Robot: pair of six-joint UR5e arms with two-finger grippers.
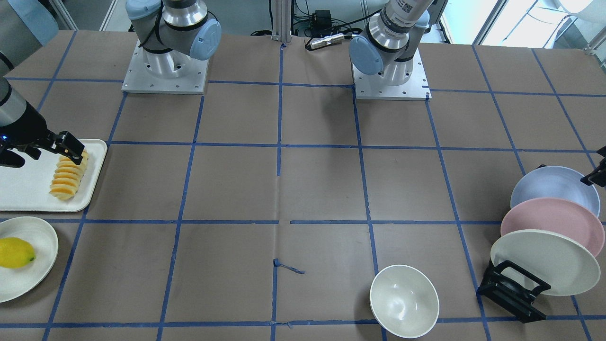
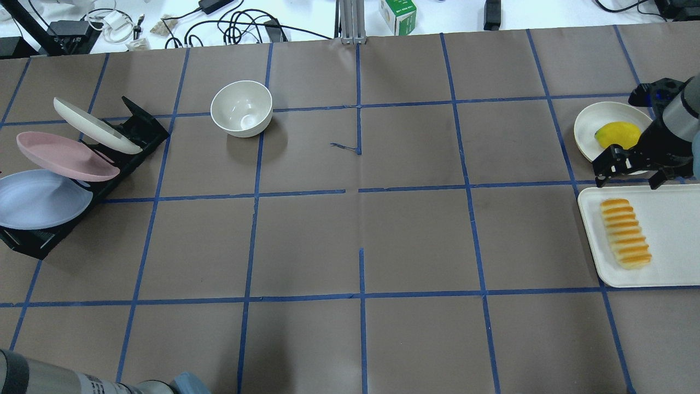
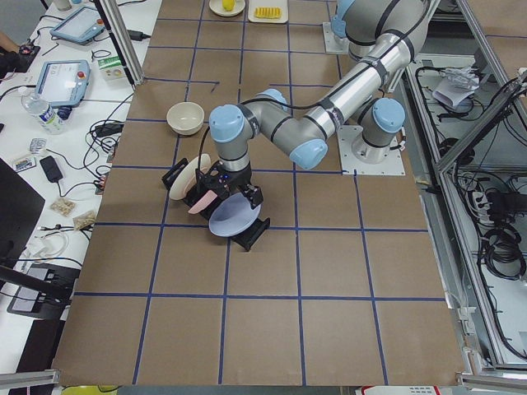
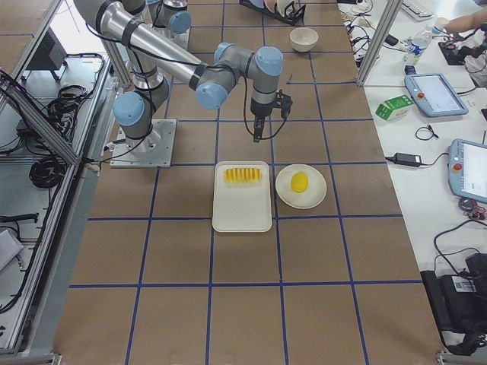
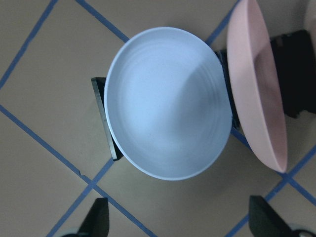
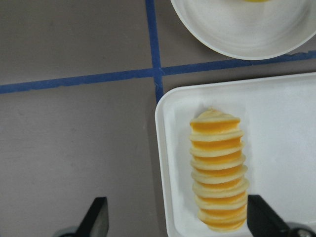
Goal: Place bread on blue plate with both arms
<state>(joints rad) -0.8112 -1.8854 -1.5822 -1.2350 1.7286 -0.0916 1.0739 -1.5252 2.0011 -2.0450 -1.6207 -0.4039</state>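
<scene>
Lying on tray (image 6: 289, 148), bread (image 6: 218, 175) below spread right end effector (image 6: 180, 219)

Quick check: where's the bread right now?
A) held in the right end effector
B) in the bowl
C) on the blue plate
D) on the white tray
D: the bread lies flat on the white tray, with the right end effector open and empty above it. The blue plate stands bare in the rack.
</scene>
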